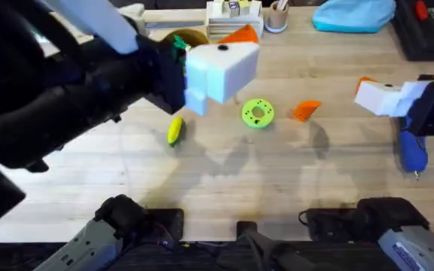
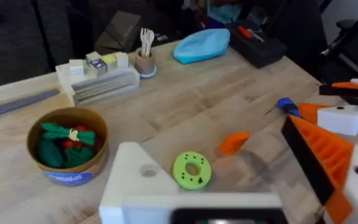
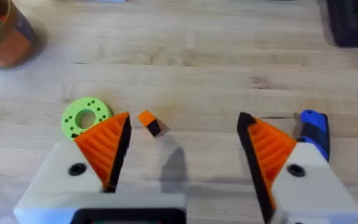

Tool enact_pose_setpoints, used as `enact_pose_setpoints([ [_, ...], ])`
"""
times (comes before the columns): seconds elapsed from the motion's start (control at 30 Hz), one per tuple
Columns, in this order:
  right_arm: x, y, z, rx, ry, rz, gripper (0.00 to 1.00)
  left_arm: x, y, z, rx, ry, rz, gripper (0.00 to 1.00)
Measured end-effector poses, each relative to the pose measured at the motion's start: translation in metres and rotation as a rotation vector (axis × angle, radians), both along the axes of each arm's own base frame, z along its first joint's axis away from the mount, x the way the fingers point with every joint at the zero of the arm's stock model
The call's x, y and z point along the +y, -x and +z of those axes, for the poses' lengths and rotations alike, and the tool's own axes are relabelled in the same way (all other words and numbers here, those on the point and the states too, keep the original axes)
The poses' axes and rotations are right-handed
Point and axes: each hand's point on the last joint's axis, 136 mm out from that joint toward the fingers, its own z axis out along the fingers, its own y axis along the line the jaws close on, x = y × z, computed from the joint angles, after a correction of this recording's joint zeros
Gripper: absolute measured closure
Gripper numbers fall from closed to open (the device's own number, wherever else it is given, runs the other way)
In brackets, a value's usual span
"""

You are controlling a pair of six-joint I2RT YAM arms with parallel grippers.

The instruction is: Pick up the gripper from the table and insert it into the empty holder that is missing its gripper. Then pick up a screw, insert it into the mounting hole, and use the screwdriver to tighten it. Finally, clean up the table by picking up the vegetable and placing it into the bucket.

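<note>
The first step is in hand: the loose orange gripper [image 1: 305, 110] lies untouched on the table [image 1: 224, 177], right of the green disc [image 1: 258, 113] and near the middle. The holder [image 2: 143, 180] is the bare white finger on the left claw [image 1: 228, 56], which is raised high over the far left-centre of the table; its other finger carries an orange pad [image 2: 323, 155]. That claw is wide open and holds nothing.

The right claw [image 3: 182, 155] hovers at the right side, its two orange-padded fingers spread wide and empty, looking down on the gripper [image 3: 149, 122] and the disc [image 3: 86, 116] farther left. The screwdriver [image 1: 412, 151] lies on the table just under the right arm, at the right edge. The corn [image 1: 174, 130] lies left of the disc, and the bucket [image 2: 67, 146], already holding green toy vegetables, stands at the far left, partly hidden beneath the left arm in the overhead view. I cannot make out a screw.

The next move, as I judge it, calls for the right claw to travel left, centre its fingers over the small wedge, descend and close on it. Being thin and low on the wood, it will need a square, careful pinch so it can then be offered to the bare finger.
</note>
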Motion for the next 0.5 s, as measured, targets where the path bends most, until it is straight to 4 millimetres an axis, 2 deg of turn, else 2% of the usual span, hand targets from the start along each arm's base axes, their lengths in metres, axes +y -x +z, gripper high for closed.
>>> enact_pose_setpoints([
  [0.3,0.000,0.000,0.000,0.000,0.000,0.000,0.010,0.005,0.000,-0.014,0.040,-0.047,0.024,0.007],
  [0.5,0.000,0.000,0.000,0.000,0.000,0.000,0.011,0.011,-0.008,-0.010,-0.058,-0.121,0.044,0.008],
])
